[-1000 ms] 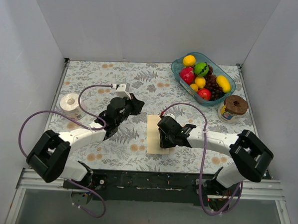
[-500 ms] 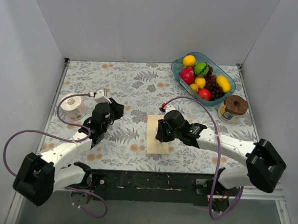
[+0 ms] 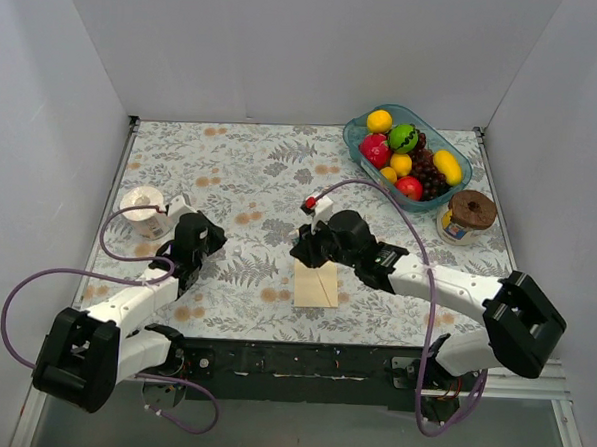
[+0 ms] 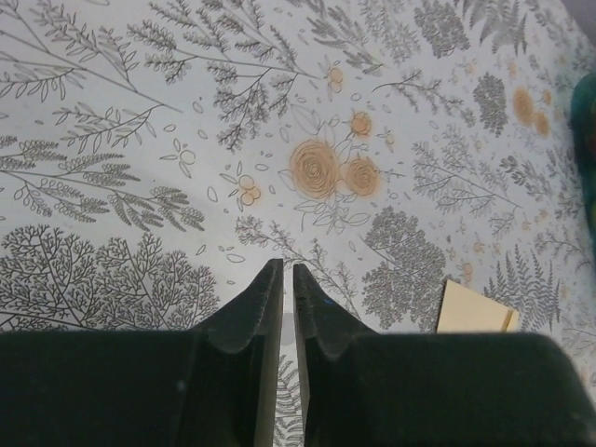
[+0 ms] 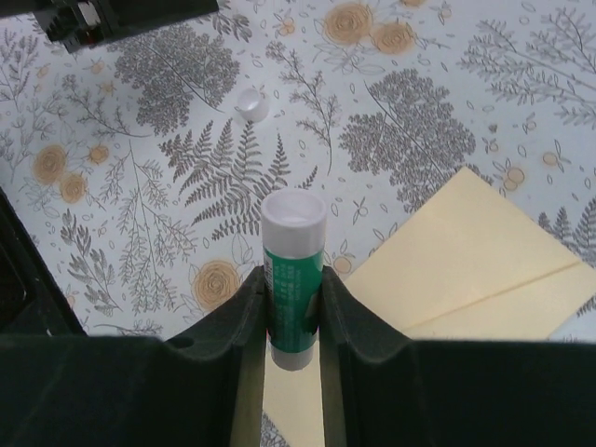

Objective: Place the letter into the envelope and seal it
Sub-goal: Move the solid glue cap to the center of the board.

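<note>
While your right fingers clamp a green glue stick over the envelope, your left fingers sit nearly closed, empty

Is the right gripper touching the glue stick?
Touching. In the right wrist view the right gripper clamps the glue stick, no gap on either side.

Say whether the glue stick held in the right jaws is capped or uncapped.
Uncapped, it seems: the glue stick shows an open white rim at its top, and a small white cap lies apart on the tablecloth.
</note>
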Available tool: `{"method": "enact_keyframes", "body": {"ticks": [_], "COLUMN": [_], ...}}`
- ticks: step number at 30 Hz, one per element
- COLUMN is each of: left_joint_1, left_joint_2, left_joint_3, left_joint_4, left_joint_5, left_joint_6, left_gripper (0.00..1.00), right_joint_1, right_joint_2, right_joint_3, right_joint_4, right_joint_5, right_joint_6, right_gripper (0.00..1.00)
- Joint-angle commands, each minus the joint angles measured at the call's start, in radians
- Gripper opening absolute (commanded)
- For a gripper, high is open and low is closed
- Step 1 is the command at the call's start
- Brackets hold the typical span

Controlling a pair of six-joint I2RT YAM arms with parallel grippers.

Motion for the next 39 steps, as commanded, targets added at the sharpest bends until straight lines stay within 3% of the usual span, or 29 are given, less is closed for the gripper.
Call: {"method": "enact_keyframes", "body": {"ticks": [1, 13, 18, 39], "left_joint_1": [0.013, 0.124, 0.125, 0.124], "left_joint_2": [0.007, 0.061, 0.049, 0.087], "left_joint_3": [-0.012, 0.037, 0.031, 0.042], "left_joint_4": [-0.01, 0.054, 0.099, 0.125], "left_joint_5": [-0.02, 0.141, 0.115, 0.034], "left_joint_6": [-0.033, 0.026, 0.034, 0.075], "left_gripper": [0.08, 0.06, 0.06, 0.09], "right_joint_1": [-0.001, -0.001, -0.001, 0.01], "right_joint_2": [0.062, 0.346, 0.453, 0.778], "right_joint_3": [0.007, 0.049, 0.023, 0.233], "right_joint_4": [0.337, 0.844, 1.066, 1.242], "right_joint_5": [-0.06, -0.207, -0.238, -0.324], "right_joint_6": [-0.102, -0.093, -0.103, -0.082], "right_gripper": [0.01, 0.01, 0.01, 0.01]}}
